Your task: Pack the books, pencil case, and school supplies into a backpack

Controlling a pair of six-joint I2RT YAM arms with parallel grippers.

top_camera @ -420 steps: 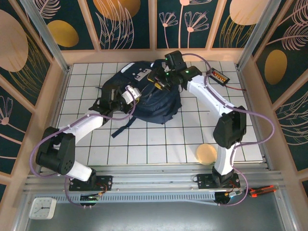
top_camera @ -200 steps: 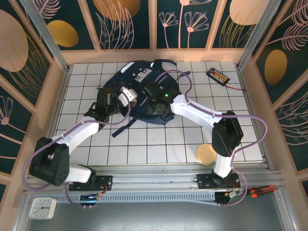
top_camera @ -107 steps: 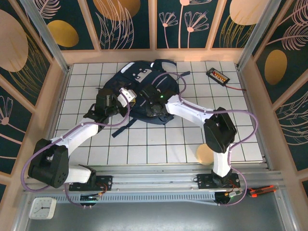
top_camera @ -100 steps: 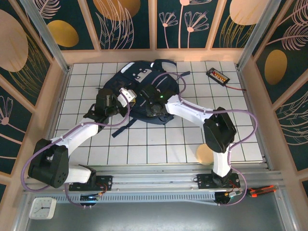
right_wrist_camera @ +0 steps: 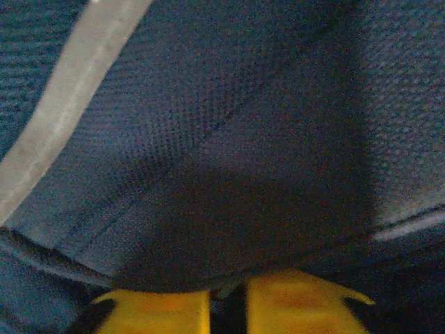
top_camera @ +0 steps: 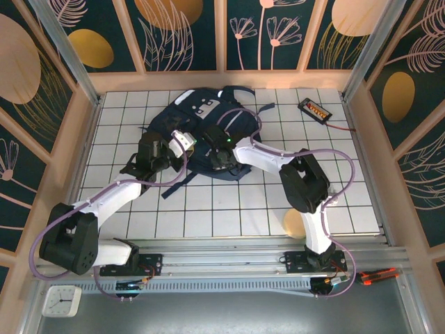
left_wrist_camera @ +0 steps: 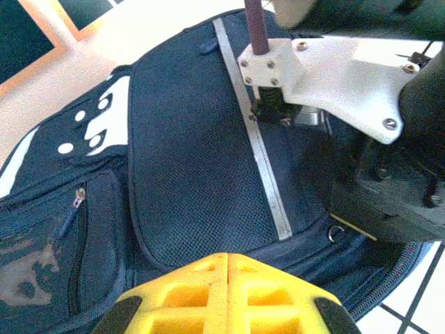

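Navy backpack [top_camera: 208, 120] seemingly being opened: right end effector [right_wrist_camera: 228, 296] pinches its fabric, left end effector [left_wrist_camera: 226, 278] pressed together; next, lift.

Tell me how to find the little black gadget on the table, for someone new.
Start at the white tiled table and go to its far right corner, beyond the navy backpack. The black device lies there alone, the only thing with orange buttons.

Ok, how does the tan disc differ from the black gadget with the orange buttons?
The tan disc is round and plain; the black gadget is oblong, with orange buttons and a cable. The disc lies near the front edge, partly behind the right arm; the gadget sits at the far right corner. Both lie on the table, off the backpack.
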